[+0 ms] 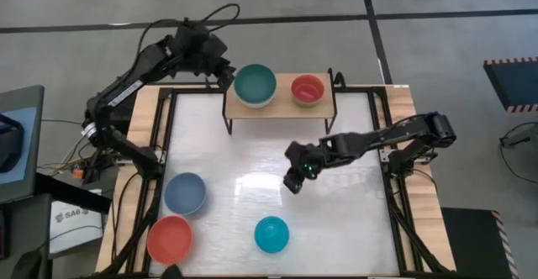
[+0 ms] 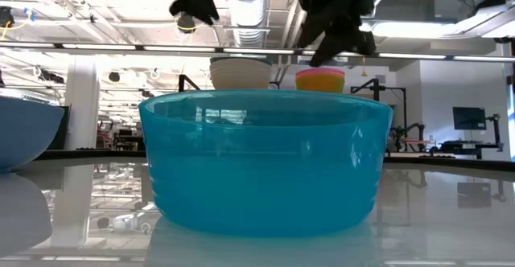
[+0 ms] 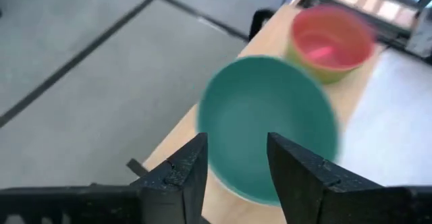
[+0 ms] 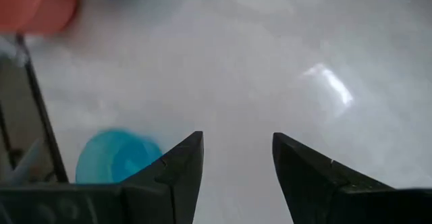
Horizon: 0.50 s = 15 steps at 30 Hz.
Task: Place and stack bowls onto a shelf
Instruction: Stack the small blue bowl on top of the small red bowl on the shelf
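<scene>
Shelf [image 1: 282,96] holds teal-in-white stack [image 1: 255,84] and pink-topped stack [image 1: 308,89]; cyan bowl [image 1: 271,234], slate-blue bowl [image 1: 185,192], red-orange bowl [image 1: 170,238] remain on worktop [image 1: 336,212]. Left gripper [image 3: 235,162] and right gripper [image 4: 236,158] fingers spread, empty.

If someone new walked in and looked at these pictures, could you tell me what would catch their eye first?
Probably the cyan bowl, which fills the low view and sits alone near the table's front edge. Next, the wooden shelf at the back, holding a dark teal bowl nested in a white one and a pink bowl atop a small stack. The open left gripper hovers by the teal bowl, while the open right gripper hangs over mid-table.
</scene>
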Available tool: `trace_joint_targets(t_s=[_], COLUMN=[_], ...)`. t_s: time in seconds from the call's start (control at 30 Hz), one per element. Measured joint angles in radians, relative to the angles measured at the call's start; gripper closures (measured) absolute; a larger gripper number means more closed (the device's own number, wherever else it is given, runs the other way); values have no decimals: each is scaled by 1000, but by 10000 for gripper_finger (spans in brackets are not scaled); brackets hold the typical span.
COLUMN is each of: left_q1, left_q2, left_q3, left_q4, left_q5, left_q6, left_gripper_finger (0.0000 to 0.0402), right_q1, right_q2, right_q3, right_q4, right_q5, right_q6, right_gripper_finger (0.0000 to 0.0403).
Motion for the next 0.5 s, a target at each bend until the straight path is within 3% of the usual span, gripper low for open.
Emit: trace_joint_targets(t_s=[0.23, 0.5], left_q1=[-163, -499], left_q2=[-186, -380], left_q3=[-133, -360], left_q4=[15, 11], left_q5=[-135, -352], left_q6=[-181, -534], left_gripper_finger=[273, 274], right_q1=[-1, 43], right_q2=[-1, 46], right_q3=[-50, -49], right_q4=[54, 64], right_q5=[-99, -117], right_q6=[-65, -75], right_gripper_finger=[200, 201])
